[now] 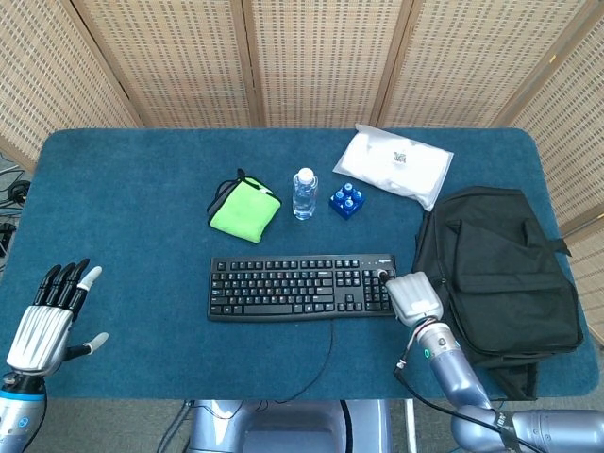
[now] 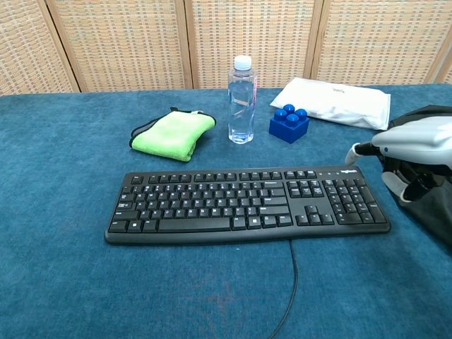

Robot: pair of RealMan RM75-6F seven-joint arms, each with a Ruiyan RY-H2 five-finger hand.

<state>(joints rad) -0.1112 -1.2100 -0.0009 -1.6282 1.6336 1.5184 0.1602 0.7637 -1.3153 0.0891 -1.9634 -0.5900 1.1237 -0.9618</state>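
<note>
My right hand (image 1: 411,297) hovers at the right end of the black keyboard (image 1: 302,287), between it and the black backpack (image 1: 505,274). In the chest view this right hand (image 2: 413,145) hangs above the number pad of the keyboard (image 2: 240,205), thumb pointing left, fingers bent downward, nothing in it. My left hand (image 1: 42,321) is at the table's front left corner, palm down, fingers straight and apart, holding nothing; only the head view shows it.
Behind the keyboard stand a folded green cloth (image 1: 244,209), a clear water bottle (image 1: 304,193) and a blue toy block (image 1: 346,200). A white plastic packet (image 1: 394,165) lies at the back right. The keyboard's cable (image 1: 326,354) runs off the front edge.
</note>
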